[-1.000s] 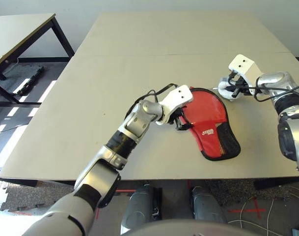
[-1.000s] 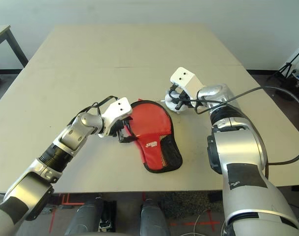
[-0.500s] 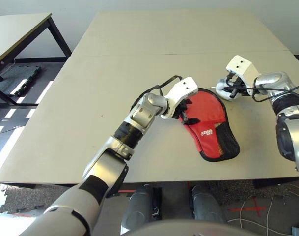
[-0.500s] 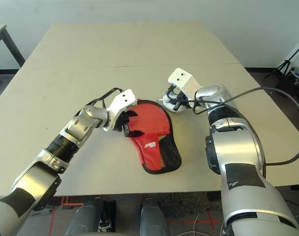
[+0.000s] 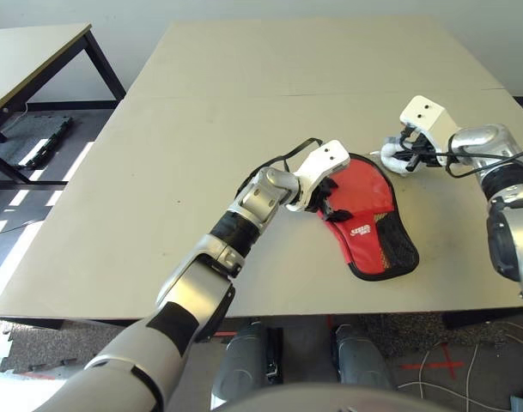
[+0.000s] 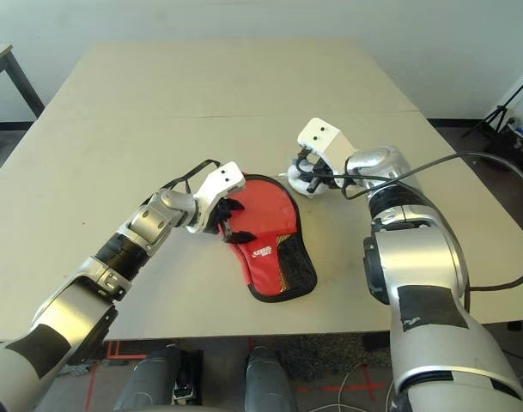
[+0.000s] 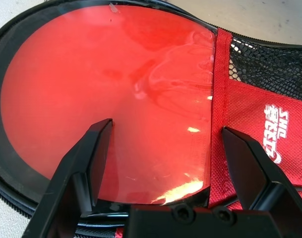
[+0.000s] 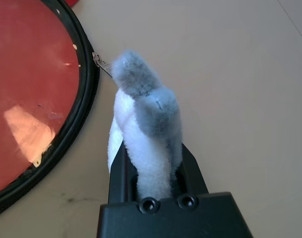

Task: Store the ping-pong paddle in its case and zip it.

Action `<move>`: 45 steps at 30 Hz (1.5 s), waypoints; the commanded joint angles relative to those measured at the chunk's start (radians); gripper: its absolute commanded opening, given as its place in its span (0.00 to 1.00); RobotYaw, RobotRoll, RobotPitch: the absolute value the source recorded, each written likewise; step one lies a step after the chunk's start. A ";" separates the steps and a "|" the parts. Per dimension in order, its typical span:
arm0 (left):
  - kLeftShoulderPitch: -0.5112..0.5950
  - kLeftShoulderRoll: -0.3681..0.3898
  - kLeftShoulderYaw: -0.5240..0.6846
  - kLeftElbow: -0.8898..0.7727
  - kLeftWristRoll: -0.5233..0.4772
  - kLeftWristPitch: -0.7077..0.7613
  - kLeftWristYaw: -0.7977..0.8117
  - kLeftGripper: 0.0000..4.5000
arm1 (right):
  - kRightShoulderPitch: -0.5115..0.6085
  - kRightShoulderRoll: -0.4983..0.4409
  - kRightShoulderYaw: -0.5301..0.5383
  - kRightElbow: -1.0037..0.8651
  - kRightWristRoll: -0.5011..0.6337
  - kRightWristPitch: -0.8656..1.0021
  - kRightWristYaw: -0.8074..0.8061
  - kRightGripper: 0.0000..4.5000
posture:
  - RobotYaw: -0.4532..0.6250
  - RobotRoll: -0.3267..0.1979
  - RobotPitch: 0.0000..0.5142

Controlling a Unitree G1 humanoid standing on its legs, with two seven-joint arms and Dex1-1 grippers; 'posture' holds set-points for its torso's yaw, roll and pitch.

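Paddle case (image 5: pixel 357 184) lies right of centre; we see left gripper (image 7: pixel 167 124) wide open, empty, farther over it than before. Right gripper (image 8: pixel 154 148) clamps white plush (image 8: pixel 147 129), upper right, beside zipper pull (image 8: pixel 101 63).

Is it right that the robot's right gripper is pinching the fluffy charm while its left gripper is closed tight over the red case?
Not quite: the left gripper is open, not closed. The left wrist view shows its two black fingers standing wide apart over the red case. The rest holds: the right gripper is pinching the fluffy charm.
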 commanded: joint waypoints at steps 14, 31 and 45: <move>0.043 0.010 -0.036 0.044 0.034 0.042 0.005 1.00 | 0.009 -0.160 0.048 0.001 -0.039 0.037 0.233 0.05 | 0.35 0.62 0.19; 0.042 0.002 -0.035 0.049 0.035 0.030 0.009 1.00 | 0.119 -0.241 0.257 0.014 0.057 -0.025 0.676 0.04 | 0.34 0.62 0.19; 0.034 0.000 -0.035 0.066 0.036 0.012 0.015 1.00 | 0.389 -0.709 0.774 -1.030 0.994 0.471 0.676 0.04 | 0.32 0.62 0.19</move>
